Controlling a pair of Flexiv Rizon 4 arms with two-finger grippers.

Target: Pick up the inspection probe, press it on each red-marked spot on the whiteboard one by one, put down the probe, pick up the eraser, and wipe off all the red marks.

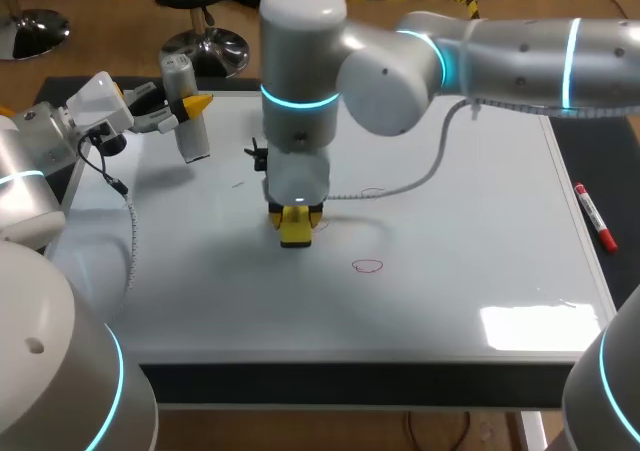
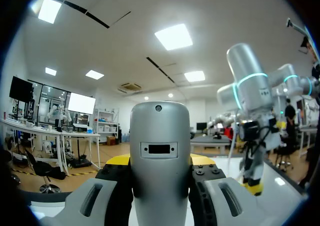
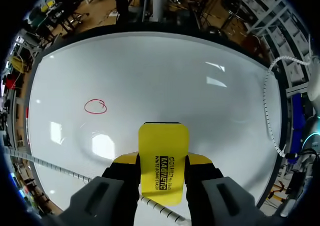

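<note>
right gripper [image 3: 162, 159] clamps the eraser [image 3: 163, 141] near a red mark [image 3: 95, 106], left gripper [image 2: 160, 160] clamps the probe [image 2: 160, 136].

Showing yellow with black print on the eraser [image 3: 164, 161]. Carrying one thin red loop [image 1: 368, 266] on the white whiteboard [image 1: 450, 301], near side, and two fainter ones farther back. Gleaming silver-grey on the probe [image 2: 160, 156]. Showing red and white on the marker [image 1: 594, 218], right.

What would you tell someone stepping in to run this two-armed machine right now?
Left gripper: shut on the grey cylindrical inspection probe, held over the white whiteboard at its far left corner; not yet put down.
Right gripper: shut on the yellow rectangular eraser, at mid-board.
Done: eraser picked up.
Left: one clear red circle beside the eraser, plus two fainter loops farther back, to wipe; probe to set down.
</note>
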